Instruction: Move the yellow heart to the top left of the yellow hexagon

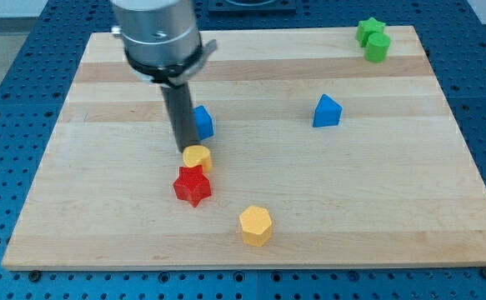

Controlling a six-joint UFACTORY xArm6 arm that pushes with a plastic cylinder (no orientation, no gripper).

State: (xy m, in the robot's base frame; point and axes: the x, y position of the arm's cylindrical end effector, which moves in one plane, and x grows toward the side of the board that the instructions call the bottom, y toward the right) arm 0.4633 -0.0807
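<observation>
Obs., single cam view, L to R, all positions ref. my tip.

Tool: plain rod, no jaws, so nothing to open, close or grasp; it only pushes. My tip (186,150) is down at tabletop (101,208) level.

- Red star (192,186): just below tip toward view's bottom, touching or nearly touching the heart's lower edge; can't resolve a gap.
- Yellow heart (197,157): task obj., immed. right of and slightly below tip, appears in contact w/ rod end.
- Blue block (202,122): just above-right of tip, partly hidden behind rod; shape unclear, prob. a wedge/pentagon.
- Yellow hexagon (256,225): ref. obj., well below-right of tip, clear of other blocks.
- Blue triangle (327,111): far right, slightly above tip.
- Green star (368,30) + 2nd green block (378,47), shape not clear: far upper right, touching each other.

Handling est.: heart looks small, rigid, light; smooth faces on smooth wood, so it should slide easily and may spin if pushed off-centre. Not fragile. No grip possible; contact pt. = a side face, push line thru centre.

Status est.: heart sits up-left of hexagon but not close. Needs a short push down-right. Risk: red star sits close enough to get dragged along.
</observation>
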